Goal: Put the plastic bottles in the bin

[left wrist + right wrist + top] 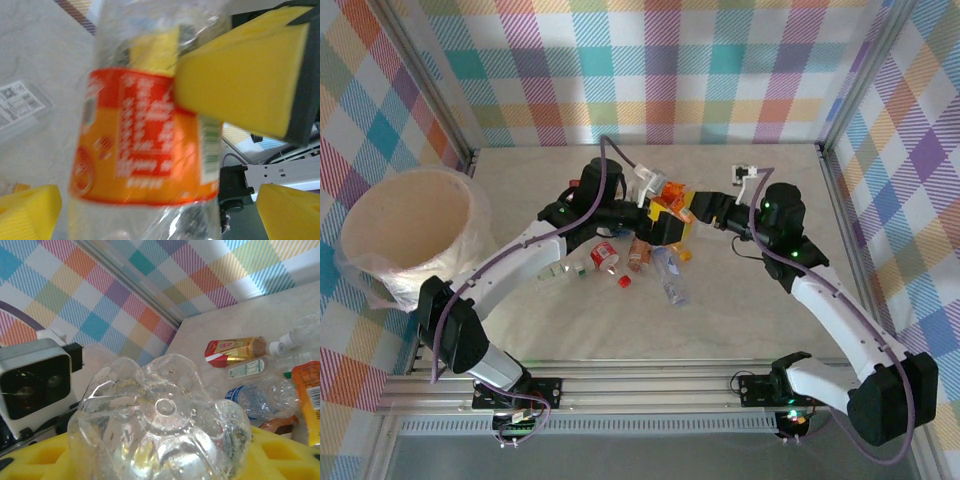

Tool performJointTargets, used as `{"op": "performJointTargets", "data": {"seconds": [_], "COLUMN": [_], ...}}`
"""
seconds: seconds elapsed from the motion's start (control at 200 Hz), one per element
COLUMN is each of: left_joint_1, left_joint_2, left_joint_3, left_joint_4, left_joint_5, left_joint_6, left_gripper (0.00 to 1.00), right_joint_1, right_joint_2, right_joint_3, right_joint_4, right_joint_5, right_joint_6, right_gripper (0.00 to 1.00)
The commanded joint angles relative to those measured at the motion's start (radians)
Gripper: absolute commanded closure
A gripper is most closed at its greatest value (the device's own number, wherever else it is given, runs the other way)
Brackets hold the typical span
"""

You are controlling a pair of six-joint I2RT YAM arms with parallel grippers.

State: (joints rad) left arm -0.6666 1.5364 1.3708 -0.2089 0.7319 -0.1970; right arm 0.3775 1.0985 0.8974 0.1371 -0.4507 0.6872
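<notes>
**Mid-table: two grippers around one bottle**

Over on the far left, the bin (405, 235) stands upright at the table's (770, 320) edge. Its clear liner (360, 275) is bunched around the outside, and it's well apart from all the bottles.

Moving right, the left arm (520, 260) stretches diagonally from its base to the middle of the table. The left gripper (160, 215) has its jaws spread wide. Its yellow fingers (27, 210) stand on either side of the orange-label bottle (140, 140), and as far as I can tell neither one touches it.

Just on the near side of the grippers, a loose bunch lies flat on the table:
- a red-labelled bottle (604, 256)
- a brownish bottle (640, 256)
- a crumpled clear bottle (670, 278)
- a red cap (625, 281) on the red-labelled bottle's neck

Right of that, the right gripper (160, 460) comes in from the other side and is clamped on that same orange-label bottle. In the left wrist view, one of its yellow pads (245, 90) presses into the bottle's side right at the top of the label. The right wrist view looks straight at the bottle's clear moulded base, which sits between the yellow fingers.

So the bottle is above the middle of the table, gripped by the right side with the left side open around it. It's lifted well off the surface.
</notes>
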Motion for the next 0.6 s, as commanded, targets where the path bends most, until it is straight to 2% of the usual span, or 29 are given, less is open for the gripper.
{"op": "performJointTargets", "data": {"seconds": [0.0,0.21,0.465,0.595], "left_joint_1": [-0.017,-0.04,-0.041,-0.041], "left_joint_2": [0.027,0.044,0.027,0.013], "left_joint_3": [0.062,0.095,0.073,0.049], "left_joint_4": [-0.038,-0.06,-0.014,0.024], "left_joint_5": [0.007,0.013,0.038,0.041], "left_joint_6": [0.073,0.129,0.133,0.122], "left_gripper": [0.04,0.19,0.48,0.57], "right_joint_1": [0.02,0.037,0.046,0.046], "right_joint_2": [0.02,0.065,0.088,0.086], "right_joint_3": [0.068,0.111,0.133,0.135], "right_joint_4": [0.004,-0.018,-0.056,-0.058], "right_joint_5": [-0.045,-0.063,-0.086,-0.1], "right_joint_6": [-0.018,0.017,0.006,0.006], "right_gripper": [0.57,0.57,0.56,0.5]}}
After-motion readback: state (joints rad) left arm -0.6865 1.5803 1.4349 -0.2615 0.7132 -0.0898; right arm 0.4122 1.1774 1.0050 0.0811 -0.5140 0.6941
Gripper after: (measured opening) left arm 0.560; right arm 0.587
